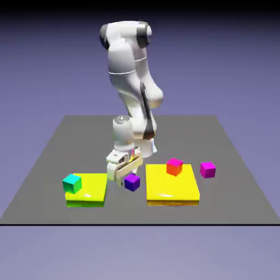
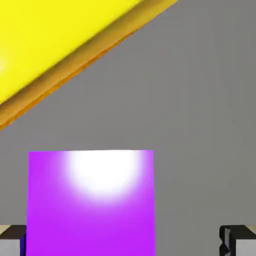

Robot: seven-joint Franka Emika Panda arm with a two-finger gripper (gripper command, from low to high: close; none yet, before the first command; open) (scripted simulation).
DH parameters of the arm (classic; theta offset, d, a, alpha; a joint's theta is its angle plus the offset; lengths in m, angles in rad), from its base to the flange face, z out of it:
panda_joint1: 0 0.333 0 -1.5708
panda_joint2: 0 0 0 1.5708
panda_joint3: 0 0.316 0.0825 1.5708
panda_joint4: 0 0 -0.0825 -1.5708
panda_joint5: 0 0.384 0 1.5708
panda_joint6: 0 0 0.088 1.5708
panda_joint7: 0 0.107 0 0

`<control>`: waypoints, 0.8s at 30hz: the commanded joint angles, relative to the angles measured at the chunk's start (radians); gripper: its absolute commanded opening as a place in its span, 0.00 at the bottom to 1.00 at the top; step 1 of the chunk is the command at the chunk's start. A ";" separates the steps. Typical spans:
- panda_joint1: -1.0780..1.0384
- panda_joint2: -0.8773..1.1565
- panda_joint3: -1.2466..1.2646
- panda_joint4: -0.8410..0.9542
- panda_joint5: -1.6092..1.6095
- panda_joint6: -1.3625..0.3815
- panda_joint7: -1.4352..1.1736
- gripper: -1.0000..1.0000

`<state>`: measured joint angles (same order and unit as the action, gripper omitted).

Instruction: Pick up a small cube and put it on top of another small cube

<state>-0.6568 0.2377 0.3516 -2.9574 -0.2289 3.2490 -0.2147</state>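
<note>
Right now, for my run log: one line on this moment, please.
gripper: open | purple cube: between fingertips, nearer one, ungripped | magenta cube: nothing on top

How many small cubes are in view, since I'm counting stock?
4: teal on the green-sided slab, purple by the gripper, orange-red on the larger slab, magenta beyond it.

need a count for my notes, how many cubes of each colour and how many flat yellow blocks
Purple cube: 1
Magenta cube: 1
Teal cube: 1
Cube with pink top and orange-red sides: 1
Flat yellow blocks: 2
Total: 6
</note>
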 commanded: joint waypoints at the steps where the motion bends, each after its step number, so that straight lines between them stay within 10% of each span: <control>1: 0.004 0.012 -0.016 0.001 -0.044 0.013 0.031 0.50; 7: 0.028 0.079 -0.101 0.004 -0.278 0.081 0.196 0.50; 8: 0.028 0.079 -0.101 0.004 -0.278 0.081 0.196 0.00; 24: -0.037 -0.107 0.135 -0.006 0.373 -0.109 -0.263 0.00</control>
<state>-0.6941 0.1312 0.4872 -2.9633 0.1443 3.1390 -0.4778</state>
